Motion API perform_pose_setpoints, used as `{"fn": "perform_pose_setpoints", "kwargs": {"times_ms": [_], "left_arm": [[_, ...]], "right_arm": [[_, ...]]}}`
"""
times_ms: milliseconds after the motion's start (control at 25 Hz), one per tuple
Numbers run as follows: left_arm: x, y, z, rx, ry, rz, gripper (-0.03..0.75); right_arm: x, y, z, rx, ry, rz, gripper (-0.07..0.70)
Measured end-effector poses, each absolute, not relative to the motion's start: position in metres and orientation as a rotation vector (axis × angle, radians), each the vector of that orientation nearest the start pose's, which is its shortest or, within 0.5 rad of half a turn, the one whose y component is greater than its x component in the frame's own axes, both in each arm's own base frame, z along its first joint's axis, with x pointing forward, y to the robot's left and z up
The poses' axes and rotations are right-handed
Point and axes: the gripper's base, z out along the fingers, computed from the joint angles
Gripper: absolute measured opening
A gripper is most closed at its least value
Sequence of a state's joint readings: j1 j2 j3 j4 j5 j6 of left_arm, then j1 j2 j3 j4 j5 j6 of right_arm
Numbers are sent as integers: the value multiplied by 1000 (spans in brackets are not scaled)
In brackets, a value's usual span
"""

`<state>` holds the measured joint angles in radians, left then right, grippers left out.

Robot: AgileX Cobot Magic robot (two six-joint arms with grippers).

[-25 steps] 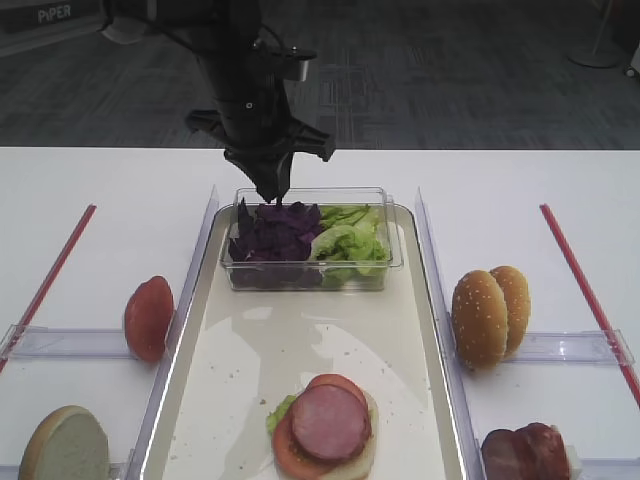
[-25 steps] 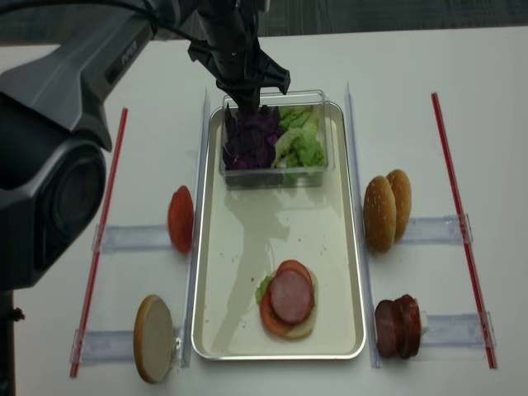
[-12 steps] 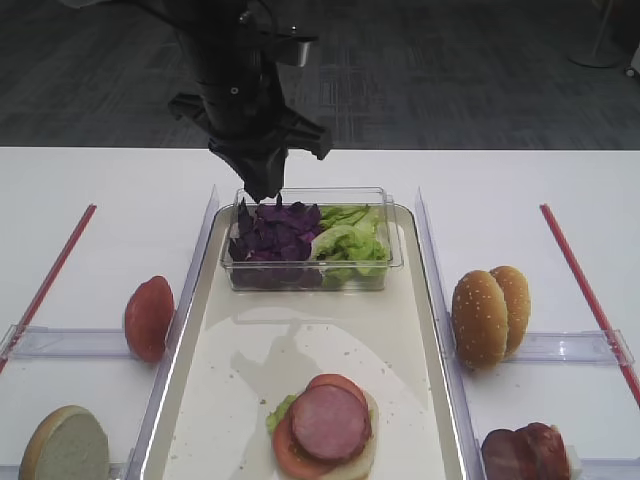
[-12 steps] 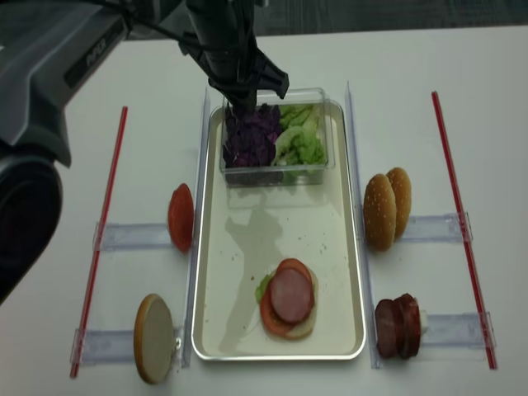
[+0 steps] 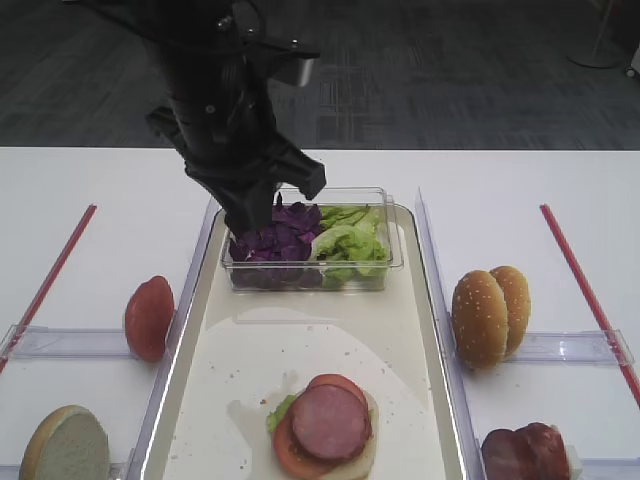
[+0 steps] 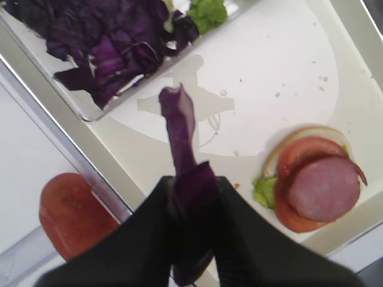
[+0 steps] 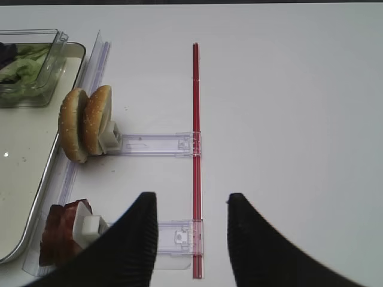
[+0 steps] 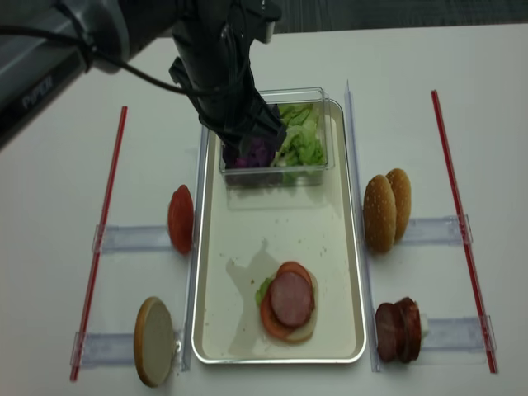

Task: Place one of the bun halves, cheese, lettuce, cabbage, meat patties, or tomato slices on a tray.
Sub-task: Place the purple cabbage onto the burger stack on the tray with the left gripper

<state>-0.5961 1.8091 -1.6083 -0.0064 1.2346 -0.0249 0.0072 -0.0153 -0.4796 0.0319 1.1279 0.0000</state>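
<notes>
My left gripper (image 6: 191,179) is shut on a purple cabbage piece (image 6: 179,125) that hangs from its fingers above the cream tray (image 6: 269,89). From above, this gripper (image 5: 245,226) hovers at the left front corner of the clear box (image 5: 385,262), which holds the cabbage pile (image 5: 278,240) and lettuce (image 5: 350,240). A bun half topped with tomato and a meat patty (image 5: 328,420) lies at the tray's near end. My right gripper (image 7: 191,203) stands open and empty over the bare table, right of the tray.
A tomato slice (image 5: 149,318) and a pale bun half (image 5: 65,445) stand in clear holders left of the tray. Sesame bun halves (image 5: 490,315) and meat patties (image 5: 525,452) stand on the right. Red strips (image 5: 585,285) run along both outer sides.
The left gripper has risen out of the box with a cabbage piece and moved left and toward the tray's near side. Everything else is unmoved.
</notes>
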Motion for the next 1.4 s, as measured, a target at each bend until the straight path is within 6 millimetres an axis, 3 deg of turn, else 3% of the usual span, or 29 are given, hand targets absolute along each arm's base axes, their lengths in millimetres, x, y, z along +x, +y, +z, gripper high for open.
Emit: {"fn": "perform_pose_setpoints", "kwargs": {"times_ms": [400, 800, 1400], "left_arm": [[257, -244, 282, 1088, 2783, -93, 123], [225, -272, 284, 1264, 2698, -78, 123], [205, -260, 236, 1341, 2806, 14, 123]], "right_arm": [[-8, 3, 266, 8, 2117, 53, 319], [-8, 3, 266, 17, 2117, 58, 319], [-8, 3, 266, 20, 2117, 60, 319]]}}
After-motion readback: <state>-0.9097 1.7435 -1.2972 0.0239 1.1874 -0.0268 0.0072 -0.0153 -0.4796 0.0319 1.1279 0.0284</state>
